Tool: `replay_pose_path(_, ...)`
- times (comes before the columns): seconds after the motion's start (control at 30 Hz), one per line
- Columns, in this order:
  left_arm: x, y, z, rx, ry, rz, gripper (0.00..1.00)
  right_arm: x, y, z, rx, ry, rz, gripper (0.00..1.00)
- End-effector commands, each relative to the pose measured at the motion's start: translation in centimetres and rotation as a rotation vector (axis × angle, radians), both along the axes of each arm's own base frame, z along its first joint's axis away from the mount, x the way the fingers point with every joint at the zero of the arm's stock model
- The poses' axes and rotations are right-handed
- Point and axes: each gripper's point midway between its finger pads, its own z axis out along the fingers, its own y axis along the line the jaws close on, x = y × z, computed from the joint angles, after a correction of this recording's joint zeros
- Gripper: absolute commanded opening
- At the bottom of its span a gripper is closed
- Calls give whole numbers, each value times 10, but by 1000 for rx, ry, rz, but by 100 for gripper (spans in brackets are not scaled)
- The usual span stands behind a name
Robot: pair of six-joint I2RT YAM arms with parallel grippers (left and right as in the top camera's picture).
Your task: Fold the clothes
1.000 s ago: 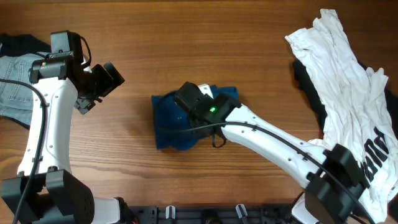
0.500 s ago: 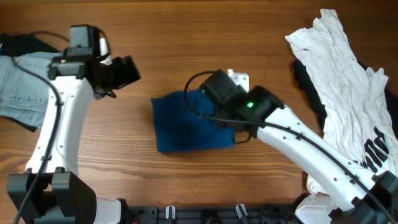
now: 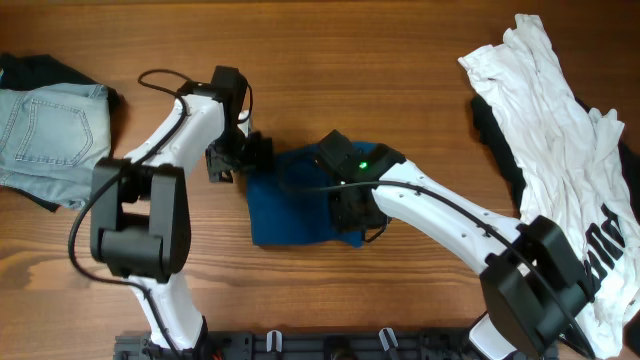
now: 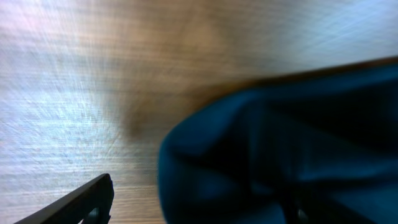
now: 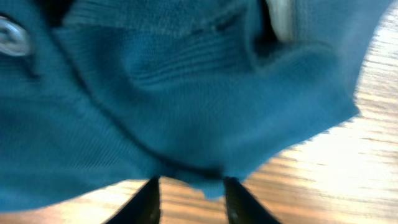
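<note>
The clothes, a dark teal-blue shirt (image 3: 290, 210), lie folded into a rough square at the table's middle. My left gripper (image 3: 255, 157) is low at the shirt's upper-left corner. In the left wrist view it (image 4: 199, 202) stands open: one finger (image 4: 81, 202) shows on bare wood and the shirt's edge (image 4: 261, 155) bulges into the gap, hiding the other finger. My right gripper (image 3: 350, 212) is over the shirt's right part. In its wrist view its fingers (image 5: 146, 202) stand apart, open (image 5: 191, 183), with the shirt's hem (image 5: 205, 124) just at the tips and wood between them.
Light-blue denim shorts (image 3: 50, 125) lie at the left edge over a dark garment (image 3: 35, 70). A crumpled white t-shirt (image 3: 560, 120) with black lettering covers the right side, with black fabric (image 3: 492, 128) under it.
The left arm has swung in from the left to the shirt's upper-left corner. The right gripper carried a flap across, came down on the shirt's right part, and its jaws have spread.
</note>
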Motion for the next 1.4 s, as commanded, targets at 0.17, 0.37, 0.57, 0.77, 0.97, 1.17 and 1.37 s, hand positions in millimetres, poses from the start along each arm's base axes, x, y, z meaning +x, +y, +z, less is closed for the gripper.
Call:
replay_pose_path(0.17,-77,40,-20,213,314,77,88,91,-29,-41,14,-198,47,38)
replay_pose_path(0.37,-70,39,8,172,247,132,89,143,-40,8,49,-342,93,47)
replay_pose_path(0.57,38,24,94,-167,-308,222,97,138,-43,69,101,-429,37,58)
replay_pose_path(0.77,42,-26,58,-346,-256,-9,100,128,-47,65,92,-382,-4,61)
replay_pose_path(0.97,30,-60,-8,-429,-122,-122,100,127,-48,64,92,-378,-11,62)
replay_pose_path(1.17,8,-109,-10,-571,-107,-316,67,128,-48,64,92,-378,-10,62)
replay_pose_path(1.37,35,-103,3,-579,-221,-341,4,129,-58,67,50,-393,-81,59)
